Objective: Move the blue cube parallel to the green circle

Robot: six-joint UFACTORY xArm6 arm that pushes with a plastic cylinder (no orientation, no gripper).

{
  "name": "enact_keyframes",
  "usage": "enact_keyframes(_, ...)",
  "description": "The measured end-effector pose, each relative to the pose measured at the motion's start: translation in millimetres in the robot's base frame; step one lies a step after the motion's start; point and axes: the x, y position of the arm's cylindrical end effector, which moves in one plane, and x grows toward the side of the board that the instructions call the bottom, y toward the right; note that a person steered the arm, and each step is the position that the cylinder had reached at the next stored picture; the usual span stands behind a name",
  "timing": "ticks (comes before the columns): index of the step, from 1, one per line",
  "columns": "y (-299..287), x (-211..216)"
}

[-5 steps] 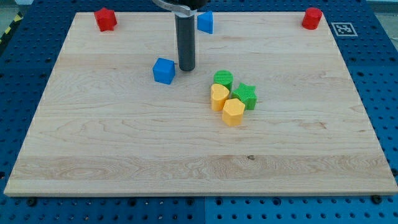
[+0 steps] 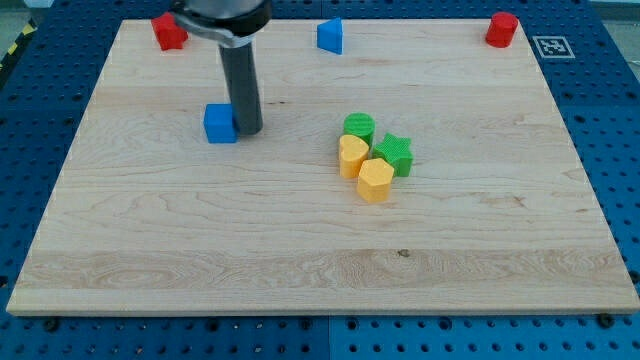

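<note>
The blue cube [image 2: 220, 124] sits on the wooden board left of centre. My tip [image 2: 248, 131] stands right against the cube's right side, touching it. The green circle [image 2: 359, 127] lies well to the right of both, at about the same height in the view, at the top of a cluster with a green star [image 2: 396, 154], a yellow heart [image 2: 352, 157] and a yellow hexagon [image 2: 375, 180].
A red block [image 2: 169, 31] sits at the board's top left corner, another red block [image 2: 501, 29] at the top right, and a blue triangular block [image 2: 331, 36] at the top middle. The board's edge [image 2: 320, 308] runs along the view's bottom.
My tip has moved left and slightly down, pushing the blue cube to the left and a little down, farther from the green circle. The other blocks have not moved.
</note>
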Motion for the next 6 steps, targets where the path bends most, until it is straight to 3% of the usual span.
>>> enact_keyframes(2,-4,-8)
enact_keyframes(4,-47,-28)
enact_keyframes(6,-61,-8)
